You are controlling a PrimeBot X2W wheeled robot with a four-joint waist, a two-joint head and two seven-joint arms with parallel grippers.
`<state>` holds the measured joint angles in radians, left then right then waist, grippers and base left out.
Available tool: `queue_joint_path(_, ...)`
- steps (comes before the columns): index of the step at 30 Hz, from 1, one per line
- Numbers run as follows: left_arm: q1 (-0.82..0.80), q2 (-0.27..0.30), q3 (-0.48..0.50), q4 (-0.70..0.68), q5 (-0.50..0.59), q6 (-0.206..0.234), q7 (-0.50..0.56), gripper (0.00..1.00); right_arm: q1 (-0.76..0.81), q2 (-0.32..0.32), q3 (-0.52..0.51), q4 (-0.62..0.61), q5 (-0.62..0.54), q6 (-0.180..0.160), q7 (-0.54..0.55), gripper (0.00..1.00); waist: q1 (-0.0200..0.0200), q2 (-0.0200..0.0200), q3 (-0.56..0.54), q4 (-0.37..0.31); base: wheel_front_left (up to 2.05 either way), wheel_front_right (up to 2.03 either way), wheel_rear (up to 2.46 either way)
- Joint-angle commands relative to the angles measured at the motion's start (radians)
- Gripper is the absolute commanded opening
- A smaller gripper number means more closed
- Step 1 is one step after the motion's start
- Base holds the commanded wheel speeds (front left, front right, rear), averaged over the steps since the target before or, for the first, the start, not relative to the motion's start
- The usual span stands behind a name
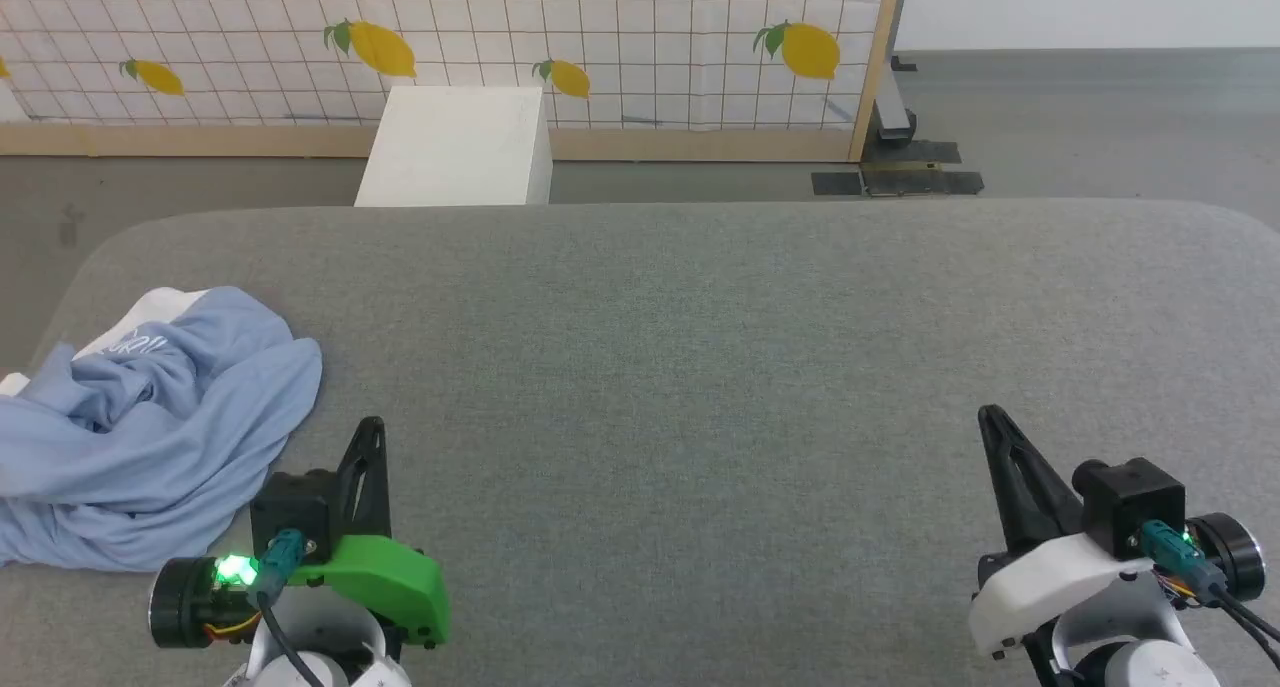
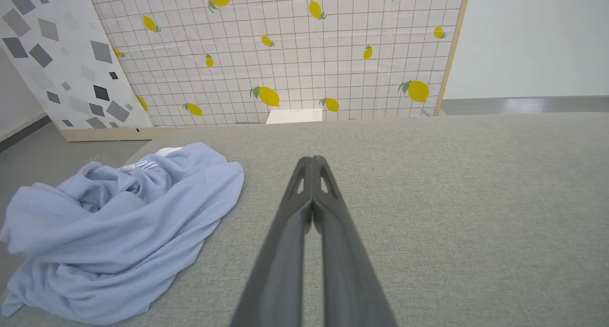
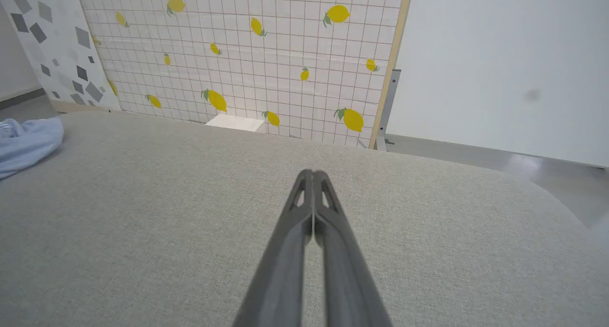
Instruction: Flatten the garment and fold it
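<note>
The garment (image 1: 150, 427) is a light blue shirt lying crumpled in a heap at the left edge of the grey table (image 1: 700, 347), with a bit of white collar and white lettering showing at its top. The left wrist view has the garment (image 2: 119, 227) at lower left; the right wrist view catches a corner of the garment (image 3: 24, 143) at far left. My left gripper (image 1: 372, 427) hovers just right of the heap, shut and empty, its tips (image 2: 311, 161) pressed together. My right gripper (image 1: 990, 415) is far to the right, also shut (image 3: 311, 174) and empty.
A white box (image 1: 455, 147) stands on the floor beyond the table's far edge. Behind it is a lemon-patterned tiled screen (image 1: 600, 37) with a wooden frame, and a metal foot (image 1: 895, 117) at its right end. The table's corners are rounded.
</note>
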<state>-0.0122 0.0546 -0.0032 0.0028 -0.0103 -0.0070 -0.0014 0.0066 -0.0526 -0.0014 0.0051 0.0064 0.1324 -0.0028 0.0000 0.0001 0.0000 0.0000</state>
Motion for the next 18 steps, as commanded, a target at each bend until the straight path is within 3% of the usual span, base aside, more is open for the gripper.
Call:
queue_joint_path(1, 0.012, -0.004, 0.003, -0.003, 0.010, 0.007, 0.001, 0.00, -0.007, 0.002, 0.001, -0.005, -0.006, -0.002, 0.003, 0.00, 0.0000, -0.0001, 0.000, 0.000, 0.00, 0.00, 0.00)
queue_joint_path(17, 0.012, -0.004, 0.003, -0.003, 0.010, 0.007, 0.001, 0.00, -0.007, 0.002, 0.001, -0.005, -0.006, -0.002, 0.003, 0.00, 0.0000, -0.0001, 0.000, 0.000, 0.00, 0.00, 0.00)
queue_joint_path(18, 0.000, 0.000, 0.000, 0.000, 0.000, 0.000, 0.000, 1.00, 0.000, 0.000, 0.000, 0.000, 0.000, 0.000, 0.000, 1.00, 0.0000, -0.0001, 0.000, 0.000, 0.00, 0.00, 0.00)
